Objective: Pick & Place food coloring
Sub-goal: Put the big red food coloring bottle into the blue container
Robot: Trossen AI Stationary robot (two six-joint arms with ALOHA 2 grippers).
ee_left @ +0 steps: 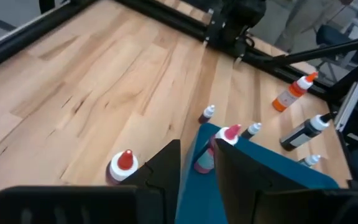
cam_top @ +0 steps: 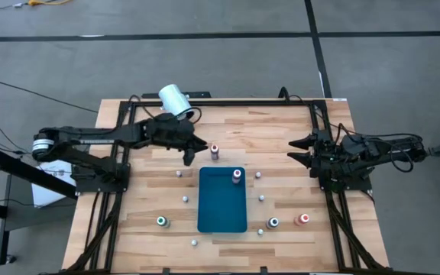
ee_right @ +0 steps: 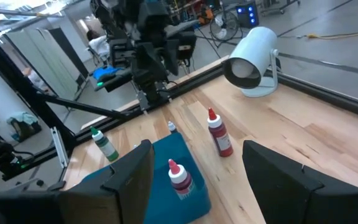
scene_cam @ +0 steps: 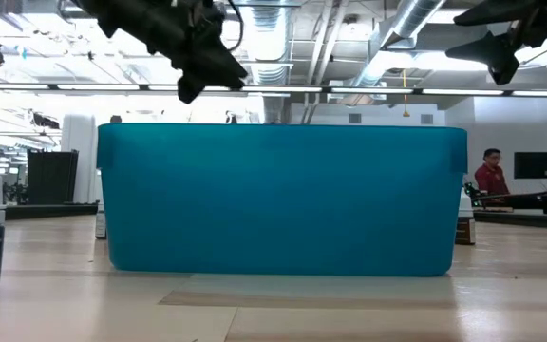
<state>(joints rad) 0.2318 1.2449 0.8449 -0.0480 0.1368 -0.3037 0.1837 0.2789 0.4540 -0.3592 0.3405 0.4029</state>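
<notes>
A wooden desk (cam_top: 143, 191) seen from above. Toward its far left corner, the left pincer (cam_top: 190, 155) hovers with its fingers nearly closed and holding nothing, just beside a small red bottle (cam_top: 215, 150) standing on the bare wood. A teal bin stands at the desk's middle, with a pink bottle (cam_top: 237, 176) standing in its far right corner. A green bottle (cam_top: 161, 222) stands near the front left corner; a dark bottle (cam_top: 273, 223) and an orange bottle (cam_top: 303, 219) stand toward the front right corner. Small white-capped bottles stand scattered around the bin. At the right edge, the right pincer (cam_top: 299, 150) waits, fingers spread and empty.
</notes>
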